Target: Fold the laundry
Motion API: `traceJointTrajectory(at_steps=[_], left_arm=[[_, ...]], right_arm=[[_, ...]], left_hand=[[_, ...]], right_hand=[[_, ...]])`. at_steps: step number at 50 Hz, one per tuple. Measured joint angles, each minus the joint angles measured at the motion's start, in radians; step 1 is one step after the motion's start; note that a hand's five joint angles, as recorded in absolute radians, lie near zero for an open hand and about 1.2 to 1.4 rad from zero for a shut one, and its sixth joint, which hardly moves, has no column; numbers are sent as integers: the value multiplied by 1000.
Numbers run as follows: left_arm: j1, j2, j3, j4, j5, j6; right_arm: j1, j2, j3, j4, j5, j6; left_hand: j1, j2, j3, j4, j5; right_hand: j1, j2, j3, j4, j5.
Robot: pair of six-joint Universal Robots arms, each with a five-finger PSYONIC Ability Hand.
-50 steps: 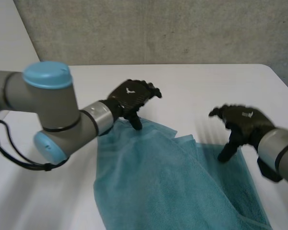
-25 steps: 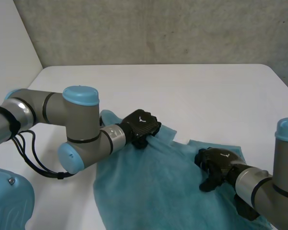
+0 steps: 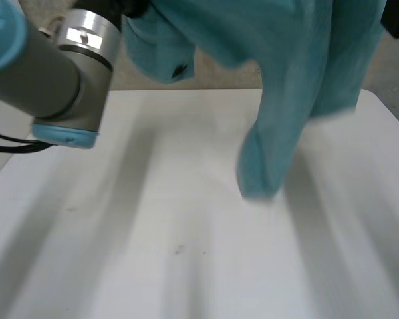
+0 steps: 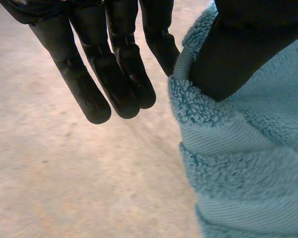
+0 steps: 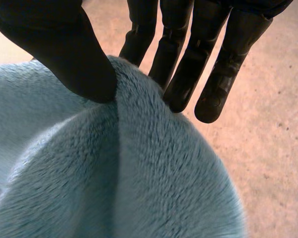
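The left arm (image 3: 40, 73) reaches up at the left of the head view, with a grey joint and a light-blue cap above the white surface (image 3: 153, 266). In its wrist view the left hand (image 4: 119, 64) has its fingers nearly straight and close together. Its thumb (image 4: 238, 49) presses on the thick hemmed edge of the teal towel (image 3: 292, 80), and that edge sits between the thumb and the nearest finger, so the hand pinches the towel at its edge. The other fingers stand free beside the cloth. The towel hangs in the air between the two hands, across the top of the head view. A bunched fold droops by the left arm, and a long narrow part hangs down in the middle. Its lower end is close to the surface, and I cannot tell whether it touches. In its wrist view the right hand (image 5: 188, 64) has its thumb (image 5: 64, 54) pressed down on a ridge of the towel. Its straight fingers lie on the other side of that ridge, so it too holds the cloth in a pinch.
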Motion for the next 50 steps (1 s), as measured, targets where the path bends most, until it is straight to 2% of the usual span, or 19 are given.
traceJointTrajectory(at_steps=[3, 12, 19, 23, 30, 31, 33, 34, 35, 37, 41, 47, 50], left_arm=[[11, 78, -102, 16, -22, -18], [8, 277, -617, -54, -30, -27], [1, 283, -886, -123, -33, -30], [-12, 265, -978, -223, -34, -37], [-54, 289, -973, -400, -33, -39], [-62, 306, -956, -440, -32, -39], [-67, 325, -928, -477, -29, -39], [-66, 335, -904, -494, -27, -38], [-64, 339, -891, -500, -27, -38], [-55, 344, -850, -510, -25, -38], [-24, 311, -754, -514, -22, -37], [7, 148, -610, -508, -21, -32], [11, 65, -561, -508, -21, -28]], right_arm=[[11, -6, 49, 8, -6, -23], [99, 61, 344, 214, -30, -224], [129, 127, 520, 264, -44, -308], [127, 188, 580, 260, -71, -320], [127, 226, 597, 252, -96, -316], [129, 229, 598, 247, -99, -315], [130, 231, 598, 240, -100, -316], [131, 231, 599, 233, -101, -316], [131, 231, 599, 231, -101, -317], [132, 230, 602, 223, -100, -318], [132, 229, 608, 209, -100, -321], [132, 230, 619, 193, -101, -322], [132, 232, 622, 190, -102, -322]], left_hand=[[0, 0, 0, 0, 0], [0, -24, -14, -18, 0], [0, -30, -20, -22, 0], [-16, -95, -86, -89, -24], [-289, -370, -350, -356, -293], [-443, -509, -496, -505, -443], [-590, -650, -636, -647, -587], [-764, -827, -813, -816, -758], [-803, -865, -843, -856, -798], [-851, -929, -918, -928, -876], [-851, -936, -927, -935, -883], [-834, -919, -914, -920, -864], [-751, -847, -840, -845, -782]], right_hand=[[0, 0, 0, 0, 0], [0, 0, 0, 0, 0], [0, 0, 1, 0, 1], [0, 0, 2, 0, 1], [0, 0, 6, 0, 3], [0, 0, 6, 0, 3], [0, 0, 7, 0, 4], [0, 0, 8, 0, 5], [0, 0, 8, 0, 5], [0, 0, 8, 0, 5], [0, 0, 8, 0, 5], [0, 0, 8, 0, 7], [0, 0, 8, 0, 7]])
